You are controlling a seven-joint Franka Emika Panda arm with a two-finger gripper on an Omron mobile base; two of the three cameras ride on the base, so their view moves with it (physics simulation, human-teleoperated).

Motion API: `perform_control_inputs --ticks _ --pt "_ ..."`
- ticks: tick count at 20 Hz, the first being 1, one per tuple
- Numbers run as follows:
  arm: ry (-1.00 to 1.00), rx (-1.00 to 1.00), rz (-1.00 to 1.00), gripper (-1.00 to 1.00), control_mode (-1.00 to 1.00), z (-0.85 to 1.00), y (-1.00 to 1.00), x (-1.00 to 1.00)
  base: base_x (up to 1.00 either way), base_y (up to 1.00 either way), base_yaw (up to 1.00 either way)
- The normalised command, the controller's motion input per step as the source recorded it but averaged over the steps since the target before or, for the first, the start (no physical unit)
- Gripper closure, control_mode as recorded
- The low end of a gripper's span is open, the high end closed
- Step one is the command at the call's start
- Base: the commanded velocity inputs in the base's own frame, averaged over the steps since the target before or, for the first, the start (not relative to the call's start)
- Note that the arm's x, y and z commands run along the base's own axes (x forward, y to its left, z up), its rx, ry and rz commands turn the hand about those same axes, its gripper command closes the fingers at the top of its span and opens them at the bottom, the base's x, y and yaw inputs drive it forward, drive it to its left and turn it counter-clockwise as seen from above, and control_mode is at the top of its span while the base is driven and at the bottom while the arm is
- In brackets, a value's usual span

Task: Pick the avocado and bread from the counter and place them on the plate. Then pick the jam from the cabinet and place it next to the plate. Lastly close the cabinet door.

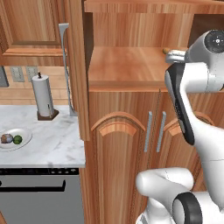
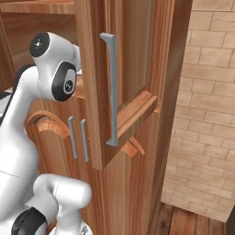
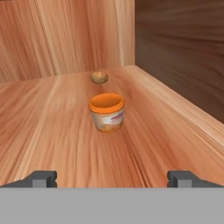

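Observation:
In the hand view the jam (image 3: 106, 113), a squat orange jar, stands upright on the cabinet's wooden shelf (image 3: 52, 127), straight ahead of my gripper (image 3: 113, 178). The gripper is open, its fingertips (image 3: 43, 178) spread wide and well short of the jar, with nothing between them. On the left of the left base view, the white plate (image 1: 25, 133) rests on the marble counter (image 1: 52, 140). The brown bread (image 1: 6, 138) and green avocado (image 1: 17, 139) lie on it. The cabinet (image 1: 127, 127) has its upper doors open, and my arm reaches into it.
A small brown lump (image 3: 99, 77) sits on the shelf behind the jar. One open upper door (image 1: 75, 65) sticks out toward me at left, the other (image 2: 133, 69) at right with a long bar handle (image 2: 110, 89). A paper-towel holder (image 1: 43, 98) stands on the counter. A brick wall (image 2: 206, 114) lies far right.

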Motion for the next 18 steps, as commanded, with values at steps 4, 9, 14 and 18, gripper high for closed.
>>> perform_control_inputs --ticks 4,9,14,18 --pt "0.00 0.00 0.00 -1.00 -1.00 -0.01 0.00 0.35 0.00 0.00 0.00" --pt "0.00 0.00 0.00 -1.00 -1.00 -0.08 -0.04 0.28 0.00 0.00 0.00" --pt "0.00 0.00 0.00 -1.00 -1.00 -0.10 -0.10 0.23 0.00 0.00 0.00" --pt "0.00 0.00 0.00 -1.00 -1.00 -0.08 -0.17 0.13 0.00 0.00 0.00"
